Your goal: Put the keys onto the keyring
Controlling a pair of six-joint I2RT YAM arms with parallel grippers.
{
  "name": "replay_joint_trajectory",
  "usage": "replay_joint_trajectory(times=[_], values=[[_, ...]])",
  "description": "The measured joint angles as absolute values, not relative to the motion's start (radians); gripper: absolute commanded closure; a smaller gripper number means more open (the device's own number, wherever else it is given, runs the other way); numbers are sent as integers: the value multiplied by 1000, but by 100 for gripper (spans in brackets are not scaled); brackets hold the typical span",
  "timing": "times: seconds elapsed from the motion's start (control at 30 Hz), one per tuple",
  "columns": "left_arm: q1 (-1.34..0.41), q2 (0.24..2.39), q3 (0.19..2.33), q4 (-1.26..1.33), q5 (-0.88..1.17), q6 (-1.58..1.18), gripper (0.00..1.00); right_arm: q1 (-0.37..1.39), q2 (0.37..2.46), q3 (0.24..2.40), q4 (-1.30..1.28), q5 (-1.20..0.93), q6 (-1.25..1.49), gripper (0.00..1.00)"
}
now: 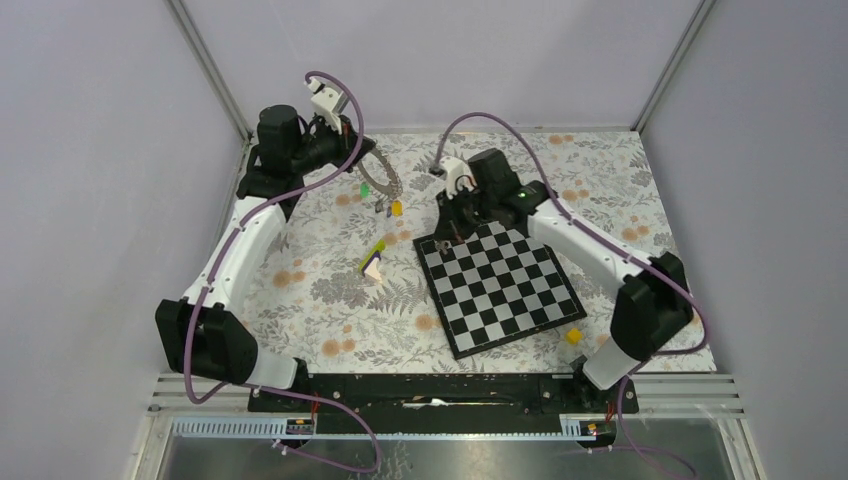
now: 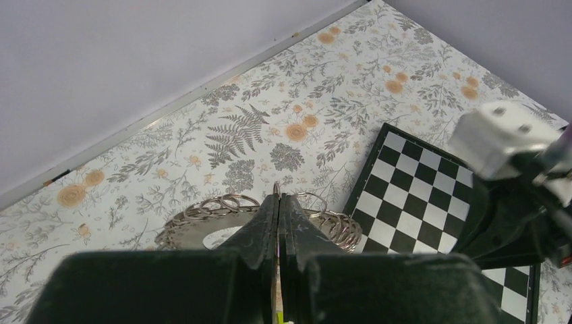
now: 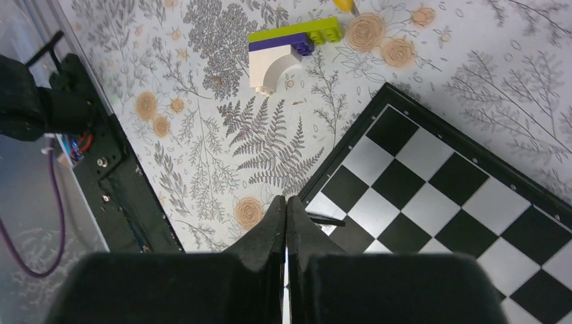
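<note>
The left gripper [image 2: 278, 199] hides the near half of the keyring [image 2: 216, 204]. 1 yellow object [image 3: 345, 5] is cut by the right wrist view's top edge. From above, the keys [image 1: 384, 207] look too small to tell whether they're threaded.

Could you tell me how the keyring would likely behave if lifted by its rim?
The keyring looks like stiff coiled metal, so it should probably hold its shape. Its thin, shiny rim may slip in a pinch grip. Flat with a wide hole, it would likely tilt rather than roll.
</note>
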State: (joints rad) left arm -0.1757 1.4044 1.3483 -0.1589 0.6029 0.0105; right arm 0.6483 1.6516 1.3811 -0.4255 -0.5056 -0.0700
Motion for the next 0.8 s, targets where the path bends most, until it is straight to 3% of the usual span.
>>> replay_joint_trajectory(times=[0.33,0.8], values=[[-190,1433,1324,-97,671,-7,100,468,1488,1303,-290,-487,152,100],[-355,1433,1176,-111,850,78,100,403,1515,1303,-128,-480,485,100]])
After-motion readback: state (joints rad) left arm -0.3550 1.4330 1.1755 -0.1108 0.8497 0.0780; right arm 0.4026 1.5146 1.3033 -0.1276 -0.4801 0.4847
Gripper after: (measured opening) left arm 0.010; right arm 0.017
